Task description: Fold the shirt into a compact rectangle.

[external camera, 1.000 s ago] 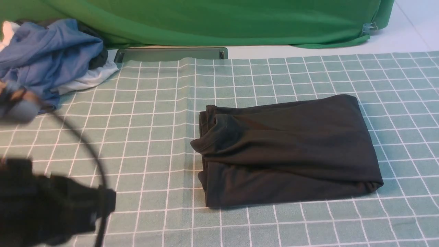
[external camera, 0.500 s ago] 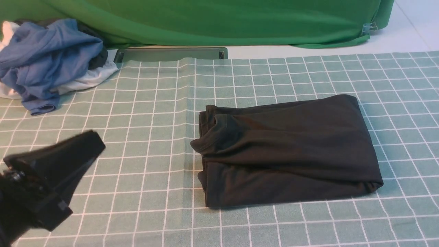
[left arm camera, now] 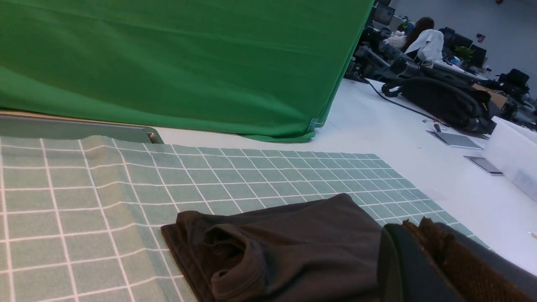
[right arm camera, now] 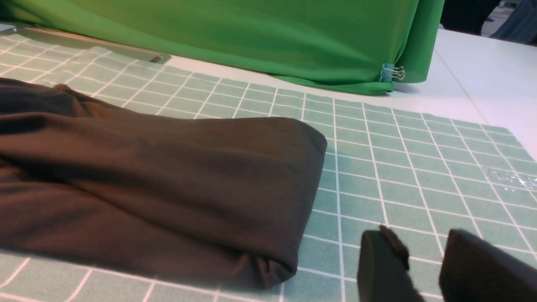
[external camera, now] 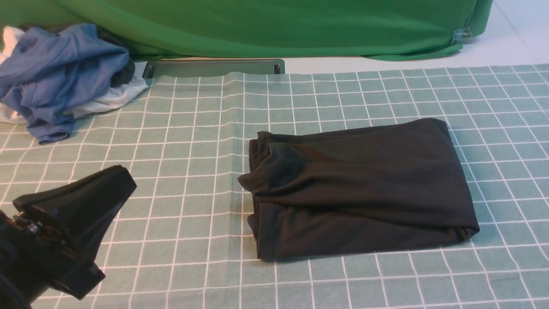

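No writing, brand, number or sign can be read in any view. The folded black shirt (external camera: pixel 360 189) shows only plain fabric, with no print or label facing up. The checked cloth (external camera: pixel 180 128) under it carries only white grid lines, and the green backdrop (external camera: pixel 274 25) behind the cloth is plain.

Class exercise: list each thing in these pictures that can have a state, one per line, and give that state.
Shirt: folded into a rough rectangle, flat on the checked cloth, not held.
Left gripper: shut, empty, apart from the shirt.
Right gripper: jaws apart, empty, beside the shirt's folded end.
Blue and white clothes: crumpled heap at the cloth's far left corner.
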You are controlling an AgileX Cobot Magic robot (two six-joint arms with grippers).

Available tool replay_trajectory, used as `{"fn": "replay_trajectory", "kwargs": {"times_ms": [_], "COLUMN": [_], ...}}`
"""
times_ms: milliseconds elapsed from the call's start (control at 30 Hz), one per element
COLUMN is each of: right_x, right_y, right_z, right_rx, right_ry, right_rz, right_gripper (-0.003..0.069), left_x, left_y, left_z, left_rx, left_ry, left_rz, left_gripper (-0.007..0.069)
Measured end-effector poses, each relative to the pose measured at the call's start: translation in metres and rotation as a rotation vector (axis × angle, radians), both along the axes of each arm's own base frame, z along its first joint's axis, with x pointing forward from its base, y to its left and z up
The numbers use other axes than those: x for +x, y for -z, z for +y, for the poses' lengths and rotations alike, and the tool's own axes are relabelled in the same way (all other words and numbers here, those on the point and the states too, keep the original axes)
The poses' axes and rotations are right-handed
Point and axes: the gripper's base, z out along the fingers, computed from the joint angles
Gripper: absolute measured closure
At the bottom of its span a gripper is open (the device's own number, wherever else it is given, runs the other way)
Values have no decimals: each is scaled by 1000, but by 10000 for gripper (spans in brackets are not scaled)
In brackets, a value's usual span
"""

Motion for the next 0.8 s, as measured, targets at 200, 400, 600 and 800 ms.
{"fn": "replay_trajectory", "kwargs": {"times_ms": [200, 400, 600, 800], "right_x": [0, 0, 0, 0], "right_y": [0, 0, 0, 0], "right_z": [0, 0, 0, 0], "right_rx": [1, 3, 3, 3], "right_ry": [0, 0, 0, 0], "right_rz": [0, 0, 0, 0], "right_gripper": [422, 422, 422, 421], "left_x": [0, -4, -22, -33], "left_y": [6, 16, 27, 75], "left_z": [1, 20, 42, 57], "left_rx": [64, 126, 71, 28], "left_ry": [-6, -155, -351, -562], "left_rz": [-11, 26, -42, -19], "left_gripper": [608, 608, 608, 608]}}
